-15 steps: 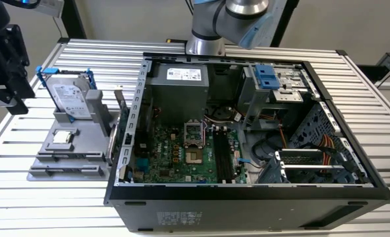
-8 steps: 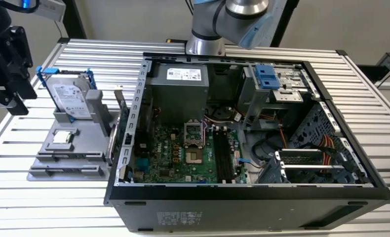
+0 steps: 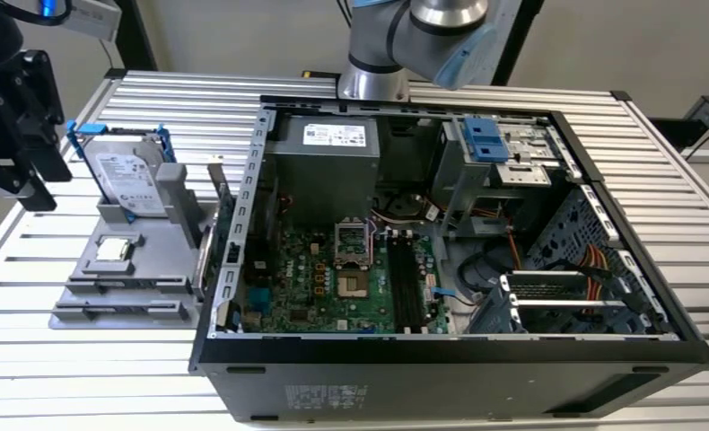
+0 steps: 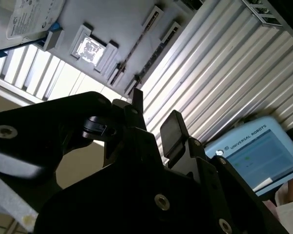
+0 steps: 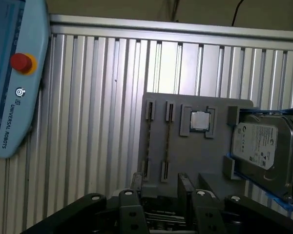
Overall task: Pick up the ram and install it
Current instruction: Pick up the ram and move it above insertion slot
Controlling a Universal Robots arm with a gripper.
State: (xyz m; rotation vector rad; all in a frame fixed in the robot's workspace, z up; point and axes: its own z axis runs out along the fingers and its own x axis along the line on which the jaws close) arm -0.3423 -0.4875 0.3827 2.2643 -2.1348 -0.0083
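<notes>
gripper (image 5: 161,183) hovers by the grey holder (image 5: 202,153), fingers apart and empty; the ram (image 5: 167,141) stands edgewise in its slot, on the exterior view's left of the case (image 3: 450,377).

A line of pale capital lettering ran along the edge of the light-blue teach pendant (image 5: 10,78) in the first wrist view, beside a small round symbol and near a red button (image 5: 22,62). The same lettering stood along the edge of the pendant's lit screen (image 4: 261,158) in the second wrist view. The hard drive (image 3: 127,171) carried a white printed label with a logo and rows of fine print, its lines too small to tell. A white sticker (image 3: 334,135) with dark print sat on the power supply (image 3: 319,171) in the exterior view. Another pale sticker (image 3: 325,395) of tiny print stood on the near outer wall of the computer case (image 3: 475,382).
</notes>
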